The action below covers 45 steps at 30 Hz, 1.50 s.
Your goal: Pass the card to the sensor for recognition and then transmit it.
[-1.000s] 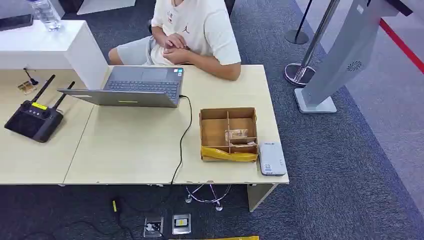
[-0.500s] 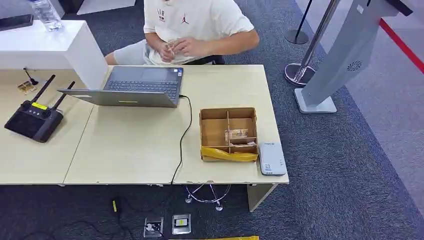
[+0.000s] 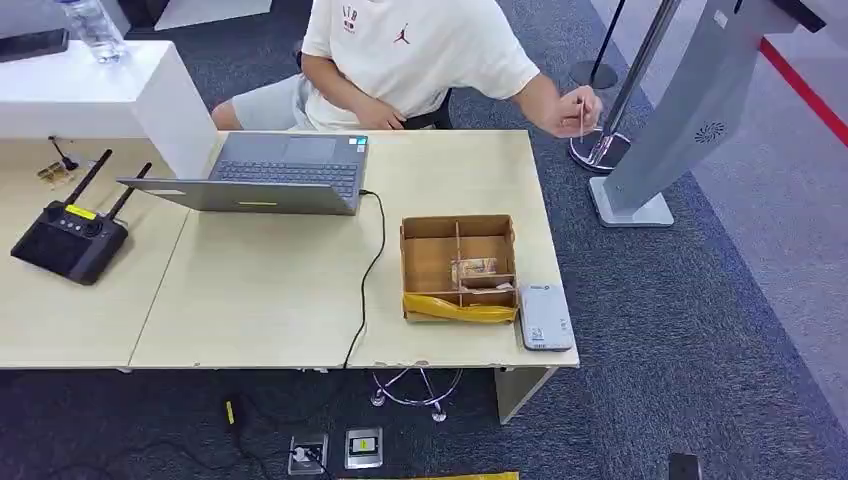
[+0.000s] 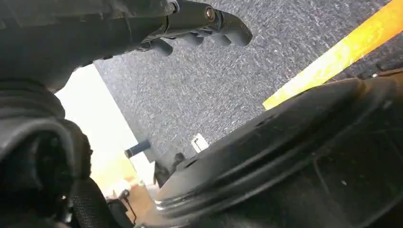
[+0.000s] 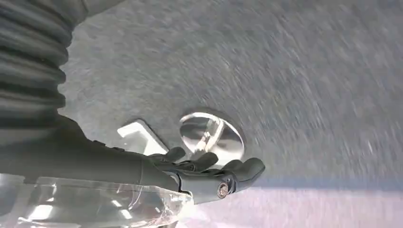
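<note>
One thin, stiff card (image 3: 580, 116), upper right in a person's fingers; pinch its free edge. Both hands, left hand (image 4: 199, 28) and right hand (image 5: 209, 173), hold nothing, fingers loosely apart.

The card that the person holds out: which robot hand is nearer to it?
Right, probably. The right hand points toward the stanchion base, near which the card is held; the left hand hangs by the robot's body, over carpet.

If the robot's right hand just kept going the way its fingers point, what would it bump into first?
Probably the round shiny stanchion base on the grey carpet; the right hand points toward it with nothing between, though depth is unclear.
</note>
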Tool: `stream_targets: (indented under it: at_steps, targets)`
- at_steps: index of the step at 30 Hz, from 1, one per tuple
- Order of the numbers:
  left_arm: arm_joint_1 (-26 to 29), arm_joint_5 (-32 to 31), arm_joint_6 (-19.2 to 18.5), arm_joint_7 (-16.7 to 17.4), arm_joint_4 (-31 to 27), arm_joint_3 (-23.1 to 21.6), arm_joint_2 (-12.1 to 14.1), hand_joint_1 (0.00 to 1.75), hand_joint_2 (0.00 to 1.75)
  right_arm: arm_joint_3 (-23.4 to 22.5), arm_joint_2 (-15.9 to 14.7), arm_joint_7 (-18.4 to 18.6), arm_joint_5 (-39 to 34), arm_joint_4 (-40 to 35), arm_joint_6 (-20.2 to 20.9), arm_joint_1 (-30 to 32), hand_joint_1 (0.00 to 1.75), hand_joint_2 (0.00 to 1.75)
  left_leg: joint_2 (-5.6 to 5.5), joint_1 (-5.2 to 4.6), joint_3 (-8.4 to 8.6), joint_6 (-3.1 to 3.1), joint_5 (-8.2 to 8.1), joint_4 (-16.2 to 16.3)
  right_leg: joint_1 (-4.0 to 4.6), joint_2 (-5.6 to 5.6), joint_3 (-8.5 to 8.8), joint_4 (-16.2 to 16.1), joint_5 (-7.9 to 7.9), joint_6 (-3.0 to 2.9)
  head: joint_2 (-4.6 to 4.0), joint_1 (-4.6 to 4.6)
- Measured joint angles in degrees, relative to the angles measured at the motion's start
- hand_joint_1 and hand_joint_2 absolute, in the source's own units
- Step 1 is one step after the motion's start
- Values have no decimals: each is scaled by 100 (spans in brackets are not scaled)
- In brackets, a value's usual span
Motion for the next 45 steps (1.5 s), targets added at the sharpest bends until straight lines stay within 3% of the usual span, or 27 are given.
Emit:
stream_targets:
  at_steps: [4,8,13,19,22,23,24,25,26,27,28,29,30,31,32,33,34,36,39,41,45]
  targets:
    - [-15,-66,0,-6,0,0,2,0,0,-302,-577,-361,-711,11,-4,-344,0,175,0,-9,0,3,2,0,-9,0,-1,1,1,1,0,2]
    - [-43,-129,0,-6,0,0,2,0,0,-506,-1044,-1151,-989,24,-68,-783,0,175,7,-12,-1,7,4,0,-13,2,-1,1,6,8,0,-4]
    - [-86,-311,0,-6,0,-2,0,0,0,-667,-1526,-2496,-382,48,-116,-1598,0,175,9,-13,-2,16,11,0,-14,4,-1,2,14,18,0,-2]
    - [-119,-533,0,-22,0,13,-11,0,0,-755,-1649,-3285,780,55,-116,-2481,0,175,1,-12,-6,24,20,0,-13,-2,4,5,16,20,0,-2]
    - [-139,-672,0,-26,0,48,-17,0,0,-741,-1513,-3342,805,-16,-92,-2787,0,175,3,-10,23,20,18,5,-8,5,-27,-8,11,13,0,-7]
    - [-159,-755,0,-26,-2,61,-28,0,0,-689,-1460,-3101,544,-103,14,-2674,0,175,-14,-7,33,18,16,5,-2,-5,-8,-10,7,15,-2,-9]
    - [-167,-841,0,-26,-2,90,-28,0,0,-448,-1397,-2460,-135,-390,372,-2247,0,175,-61,12,65,37,4,12,27,-40,50,-54,-19,44,-2,-63]
    - [-172,-920,4,-26,-11,125,-28,0,0,-112,-1445,-1640,-974,-748,768,-1683,0,175,-81,25,94,44,-1,39,48,-64,89,-93,-29,59,-2,-55]
    - [-163,-991,35,-13,-13,151,-17,0,0,323,-1568,-591,-1990,-1165,914,-1067,0,175,-83,13,79,60,-12,57,20,-69,95,-90,-47,74,-2,27]
    - [-110,-1045,26,-2,-13,166,-22,0,0,817,-1763,828,-3063,-1690,810,-625,0,175,-66,-54,44,72,-9,52,-44,-61,84,-48,-49,79,-2,140]
    - [-63,-1093,-47,2,-15,179,-18,0,0,1535,-2080,2691,-4225,-2495,478,-349,0,175,-1,-141,-31,88,3,22,-142,5,9,41,-43,87,0,173]
    - [-53,-1128,-189,4,-13,186,0,0,0,2215,-2384,3925,-4854,-3327,176,-226,0,175,65,-225,-171,79,-25,-6,-236,122,-79,147,-40,90,0,170]
    - [-81,-1161,-340,33,-11,195,9,0,0,2947,-2636,4541,-5212,-4235,124,-93,0,175,177,-266,-161,81,-74,-16,-278,269,-145,170,-36,99,0,92]
    - [-146,-1189,-431,35,-11,214,50,0,0,3667,-2813,4513,-5076,-5029,231,39,0,175,284,-268,-134,79,-90,-29,-285,385,-148,182,-34,102,0,22]
    - [-229,-1209,-370,35,-13,238,81,0,0,4401,-2821,4448,-4498,-5692,304,52,0,175,365,-213,-88,81,-114,-29,-241,479,-136,137,-6,102,0,-54]
    - [-310,-1222,-216,35,-24,256,76,0,0,5044,-2743,4263,-3779,-6124,363,40,0,175,379,-139,-55,79,-117,-27,-165,495,-91,83,23,84,0,-114]
    - [-381,-1233,-103,35,-59,288,40,0,0,5636,-2658,4029,-3153,-6507,463,118,0,175,343,-101,-29,80,-109,-23,-126,456,-52,38,33,89,0,-103]
    - [-437,-1275,171,35,-123,317,-15,0,0,6696,-2575,3737,-2463,-7240,604,232,0,175,173,-102,-29,104,-41,-12,-121,260,-17,25,20,90,0,-92]
    - [-364,-1314,238,35,-190,345,-63,0,0,7858,-2536,3674,-2119,-8112,715,25,0,175,-114,-85,-6,81,60,0,-108,0,-15,20,25,98,0,-79]
    - [-233,-1329,238,35,-192,385,-66,0,0,8494,-2490,3658,-2073,-8484,783,-45,0,175,-184,-68,-33,77,77,2,-90,-65,-8,14,31,96,0,-79]
    - [-153,-1358,238,35,-197,424,-26,0,0,9333,-2420,3628,-2034,-8979,861,-107,0,175,-192,-65,-47,75,75,0,-88,-77,-11,15,28,92,0,-83]
